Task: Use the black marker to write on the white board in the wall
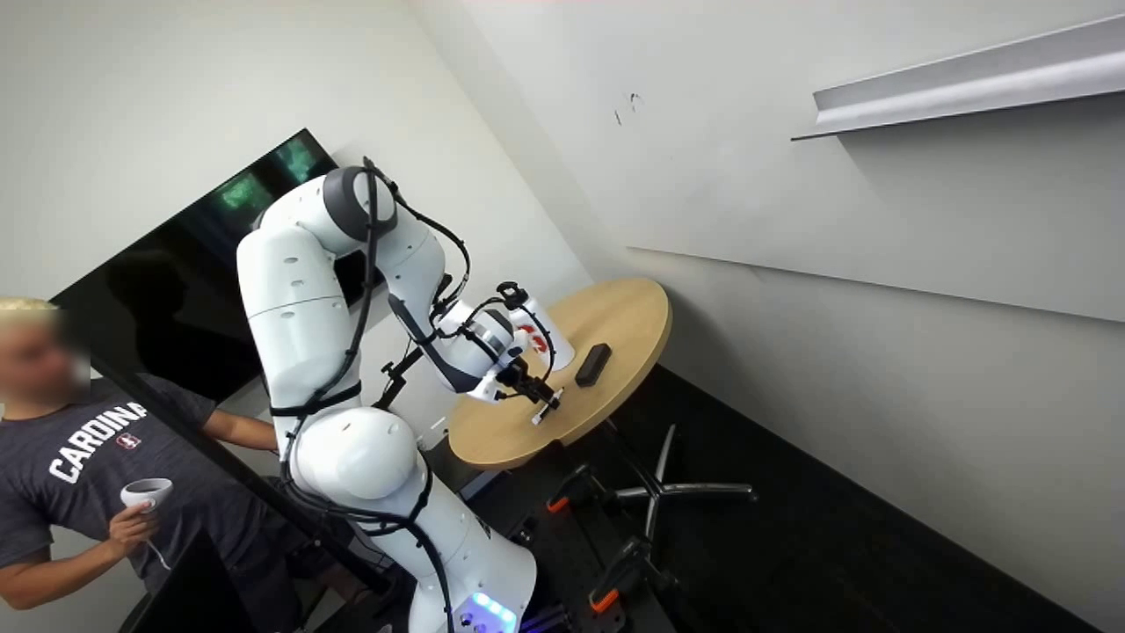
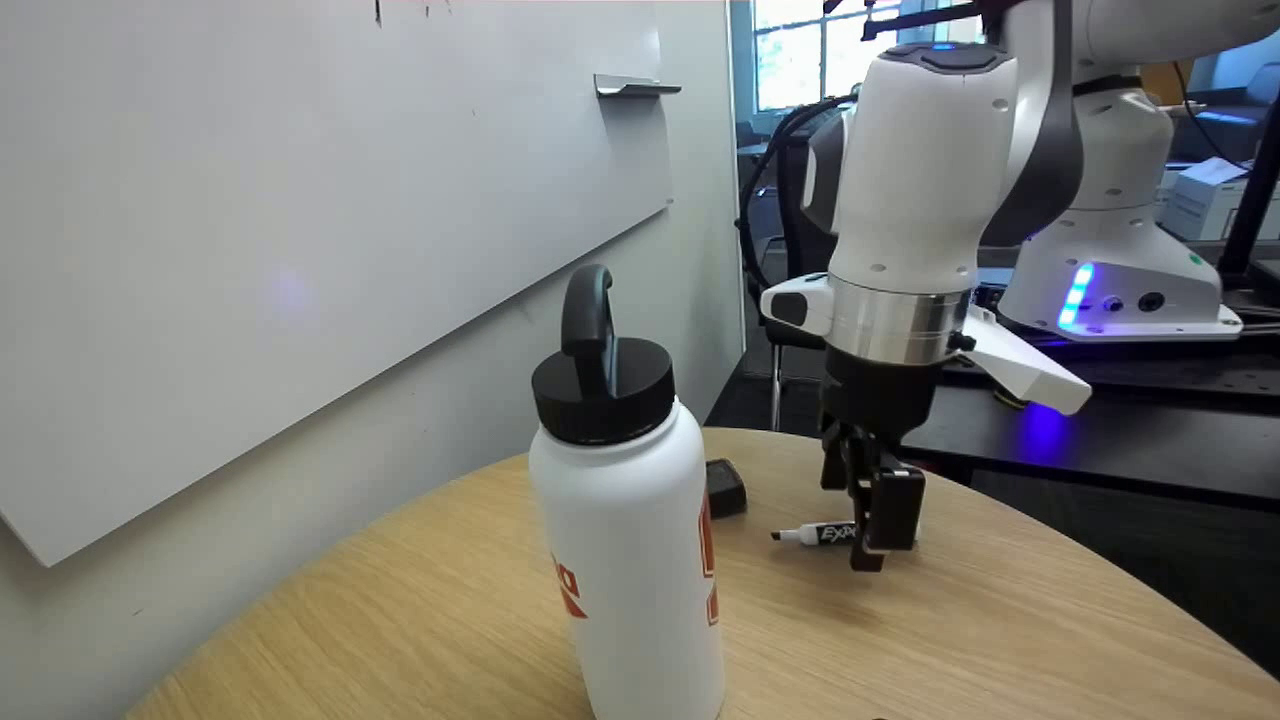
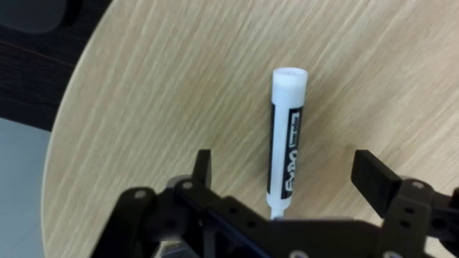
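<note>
Marker (image 2: 820, 534): is lying flat on the table (image 2: 400, 620), white-bodied with a black label, its dark tip showing in an exterior view.
Gripper (image 3: 283, 165): is hanging over the marker, released; in the wrist view its fingers (image 3: 373, 182) are standing spread, one on either side of the marker, with table showing in both gaps.
Block (image 1: 593, 365): is resting on the table near the marker, dark and oblong.
Bottle (image 2: 640, 560): is standing upright near the block, white, black-lidded, red-marked.
Arm (image 1: 299, 334): is reaching out above the table.
Board (image 2: 300, 180): is covering much of the wall (image 2: 420, 430), bearing a few small black strokes (image 2: 378, 12).
Ledge (image 1: 967, 86): is jutting from the board.
Person (image 1: 79, 501): is holding a white controller (image 1: 147, 489) near a dark screen (image 1: 176, 281).
</note>
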Available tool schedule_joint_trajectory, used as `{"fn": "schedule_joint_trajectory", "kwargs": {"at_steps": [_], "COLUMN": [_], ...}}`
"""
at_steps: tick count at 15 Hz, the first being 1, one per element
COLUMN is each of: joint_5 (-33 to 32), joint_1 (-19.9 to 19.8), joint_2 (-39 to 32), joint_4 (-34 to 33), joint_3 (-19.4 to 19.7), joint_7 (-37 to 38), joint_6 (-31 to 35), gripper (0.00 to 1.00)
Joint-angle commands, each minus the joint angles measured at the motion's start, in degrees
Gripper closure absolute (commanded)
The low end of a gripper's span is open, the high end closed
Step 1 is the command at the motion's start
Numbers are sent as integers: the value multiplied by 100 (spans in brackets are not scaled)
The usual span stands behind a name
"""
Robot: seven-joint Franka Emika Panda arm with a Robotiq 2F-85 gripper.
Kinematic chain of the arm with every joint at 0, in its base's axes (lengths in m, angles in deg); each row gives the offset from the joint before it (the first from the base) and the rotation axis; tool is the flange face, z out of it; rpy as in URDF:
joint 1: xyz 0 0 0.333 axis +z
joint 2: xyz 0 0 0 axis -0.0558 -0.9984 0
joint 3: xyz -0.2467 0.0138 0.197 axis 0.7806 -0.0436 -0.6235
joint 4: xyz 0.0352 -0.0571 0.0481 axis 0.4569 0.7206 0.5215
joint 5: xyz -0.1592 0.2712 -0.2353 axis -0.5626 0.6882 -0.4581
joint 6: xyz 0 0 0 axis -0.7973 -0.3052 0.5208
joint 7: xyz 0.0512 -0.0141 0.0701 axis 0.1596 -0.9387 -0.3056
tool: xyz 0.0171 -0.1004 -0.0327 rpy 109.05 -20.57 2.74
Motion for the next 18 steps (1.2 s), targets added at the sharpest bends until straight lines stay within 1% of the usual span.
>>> {"fn": "schedule_joint_trajectory", "kwargs": {"at_steps": [1,11,12,13,14,17,18], "joint_5": [-123,-231,-254,-272,-276,-277,-270], "joint_1": [52,142,147,155,155,162,163], "joint_2": [-136,75,67,62,53,64,73], "joint_4": [-96,116,111,105,98,94,95], "joint_3": [111,98,105,105,97,87,84], "joint_7": [33,149,134,137,123,112,106], "joint_6": [60,140,133,119,115,126,122], "gripper": [0,0,25,28,34,59,66]}}
